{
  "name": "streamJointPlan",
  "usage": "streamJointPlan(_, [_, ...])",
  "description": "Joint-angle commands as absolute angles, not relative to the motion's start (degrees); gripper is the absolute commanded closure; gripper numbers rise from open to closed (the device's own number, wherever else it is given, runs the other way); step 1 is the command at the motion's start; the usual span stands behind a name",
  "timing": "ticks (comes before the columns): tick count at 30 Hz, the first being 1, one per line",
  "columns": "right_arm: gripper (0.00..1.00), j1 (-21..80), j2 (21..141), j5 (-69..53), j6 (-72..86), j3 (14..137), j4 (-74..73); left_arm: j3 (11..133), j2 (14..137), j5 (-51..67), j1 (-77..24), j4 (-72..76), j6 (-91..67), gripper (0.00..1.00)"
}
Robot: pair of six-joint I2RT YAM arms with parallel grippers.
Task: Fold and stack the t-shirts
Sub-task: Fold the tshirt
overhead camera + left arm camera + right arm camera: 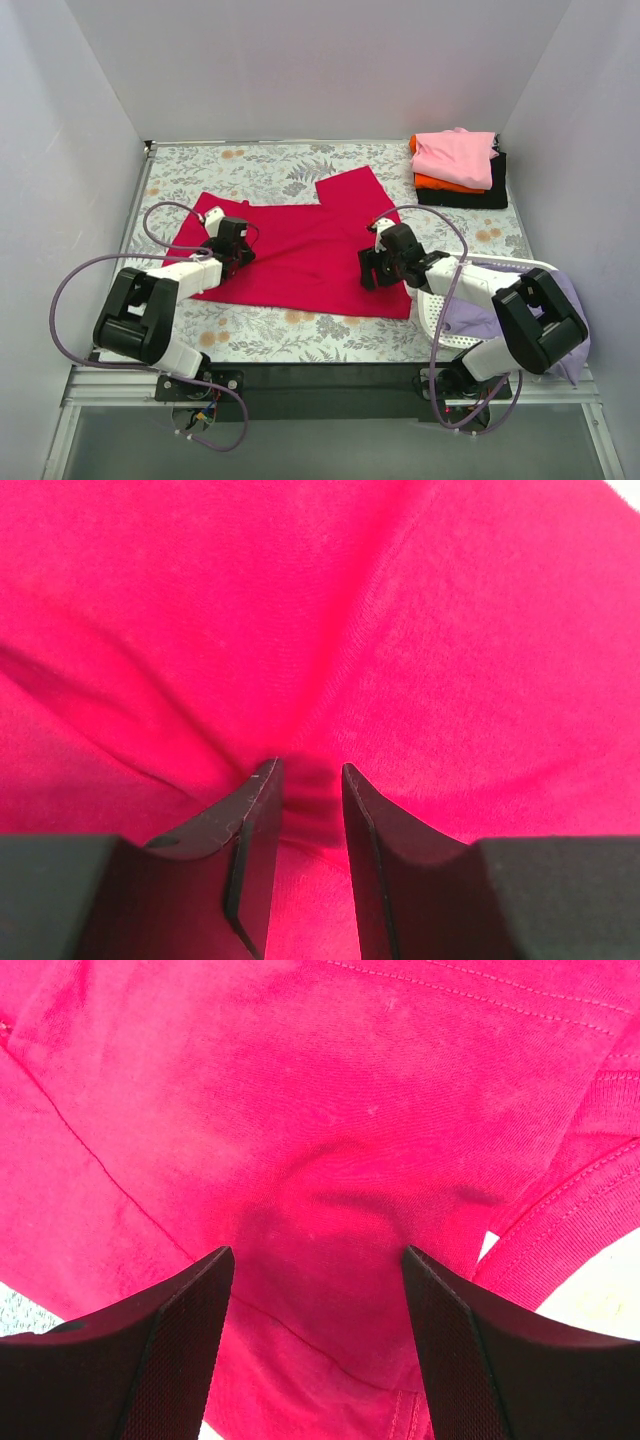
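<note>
A large crimson-red t-shirt (300,250) lies spread on the floral tabletop. My left gripper (240,255) is over its left part. In the left wrist view the gripper (310,770) is part open at the red cloth (330,630), and creases run out from the jaws. My right gripper (372,268) is over the shirt's right part. In the right wrist view it (318,1252) is open wide, just above the red cloth (330,1110), holding nothing. Folded pink (455,155), orange (440,183) and black (480,197) t-shirts are stacked at the back right.
A white mesh basket (440,312) stands at the near right beside the right arm, with a lavender t-shirt (478,320) in it. White walls close the table on three sides. Cables loop by both arms.
</note>
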State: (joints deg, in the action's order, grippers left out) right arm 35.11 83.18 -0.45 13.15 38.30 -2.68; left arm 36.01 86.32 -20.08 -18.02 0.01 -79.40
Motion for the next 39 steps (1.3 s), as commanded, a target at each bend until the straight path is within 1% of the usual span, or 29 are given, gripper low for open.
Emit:
streamJointPlan(1, [0.38, 35.6, 82.62, -1.85, 14.77, 35.42, -10.54, 34.63, 84.55, -18.63, -18.89, -8.17, -80.07, 0.7])
streamJointPlan(7, [0.38, 35.6, 79.38, -1.67, 13.89, 37.7, -12.3, 41.47, 81.83, -22.49, -18.81, -9.32, -77.79, 0.68])
streamJointPlan(10, [0.37, 35.68, 77.62, -1.23, 13.19, 39.72, -12.74, 48.67, 83.58, -27.58, -18.63, -9.67, -75.15, 0.65])
streamJointPlan(13, [0.37, 35.68, 76.38, -1.06, 12.66, 41.04, -12.74, 55.44, 87.97, -28.31, -15.66, -8.53, -72.43, 0.63])
streamJointPlan(16, [0.37, 35.68, 75.76, -0.7, 11.87, 41.83, -12.66, 62.82, 94.55, -29.09, -10.56, -8.0, -70.67, 0.63])
streamJointPlan(17, [0.37, 35.68, 75.67, -0.7, 11.69, 42.01, -12.66, 65.1, 98.57, -29.27, -8.11, -8.0, -70.14, 0.63])
streamJointPlan(20, [0.37, 35.6, 75.24, -1.32, 11.43, 41.84, -12.13, 73.46, 106.75, -29.71, -4.93, -9.05, -68.65, 0.64])
streamJointPlan(22, [0.37, 35.6, 74.8, -1.58, 11.43, 41.49, -11.52, 77.84, 109.76, -29.88, -3.17, -9.49, -68.03, 0.64])
streamJointPlan(29, [0.37, 35.68, 73.92, -3.34, 12.3, 38.85, -9.06, 85.51, 118.9, -28.74, -0.18, -9.4, -66.71, 0.64])
streamJointPlan(39, [0.37, 35.68, 72.6, -4.66, 12.83, 36.39, -8.0, 88.33, 123.66, -28.39, 2.2, -8.7, -64.6, 0.64])
